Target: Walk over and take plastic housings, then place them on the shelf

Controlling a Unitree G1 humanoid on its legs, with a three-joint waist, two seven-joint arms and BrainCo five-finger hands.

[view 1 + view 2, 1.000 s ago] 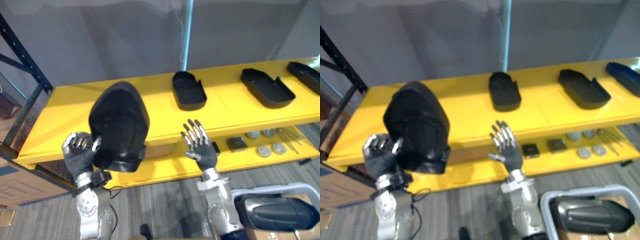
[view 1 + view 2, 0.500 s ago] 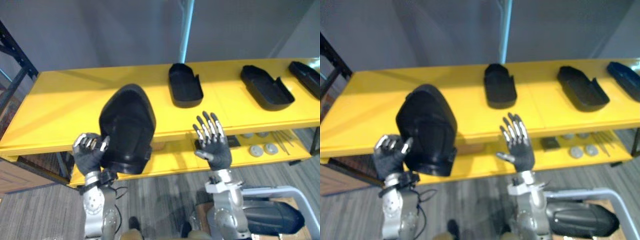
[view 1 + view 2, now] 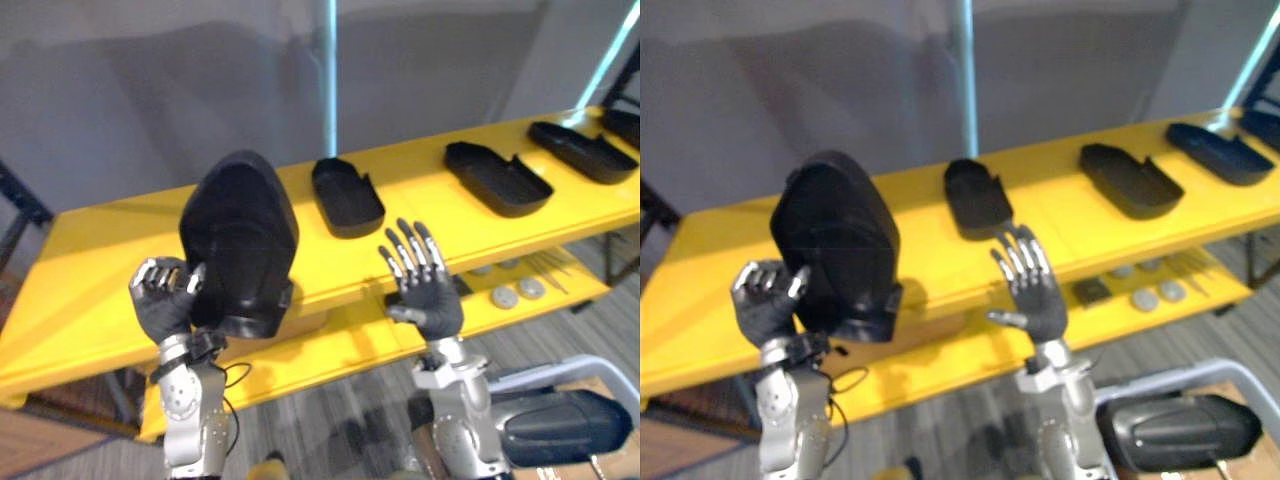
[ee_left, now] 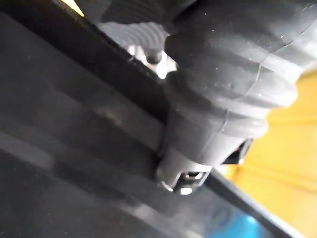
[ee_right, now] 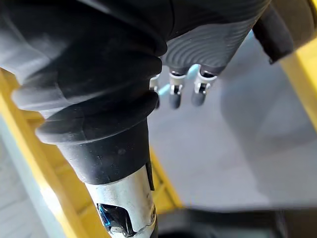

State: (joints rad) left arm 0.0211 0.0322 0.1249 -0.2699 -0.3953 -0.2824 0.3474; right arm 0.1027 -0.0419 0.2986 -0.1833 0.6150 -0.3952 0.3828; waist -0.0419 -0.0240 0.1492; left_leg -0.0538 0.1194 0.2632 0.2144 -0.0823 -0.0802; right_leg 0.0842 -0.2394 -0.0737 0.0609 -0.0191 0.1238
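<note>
Left eye view, and the whole scene swings. The yellow shelf (image 3: 90, 260) now runs at a slant, its far end climbing to the right, where half a second ago it lay almost level. That is the head camera moving with the robot, not the shelf. The row of shallow black plastic housings (image 3: 347, 197) lying open side up on the top board keeps its spacing and slides leftward in view, together with the pale blue upright pole (image 3: 328, 70) behind.

What hasn't changed is the carry. The left hand (image 3: 163, 300) stays curled round the lower edge of the large black domed plastic housing (image 3: 240, 240), holding it upright in the air before the shelf's bare left stretch. The left wrist view shows the thumb pressed against that dark shell. The right hand (image 3: 425, 290) stays raised, fingers straight and spread, gripping nothing.

Down at the lower right another dark housing (image 3: 565, 425) sits in a white-rimmed bin (image 3: 540, 375), and small round metal parts (image 3: 505, 296) lie on the lower yellow board.

My read is that the robot is squaring up to the shelf, with the domed housing not yet set on the board. There is open space left of the nearest laid housing, so the set-down looks close. The shell would have to go forward and down first.
</note>
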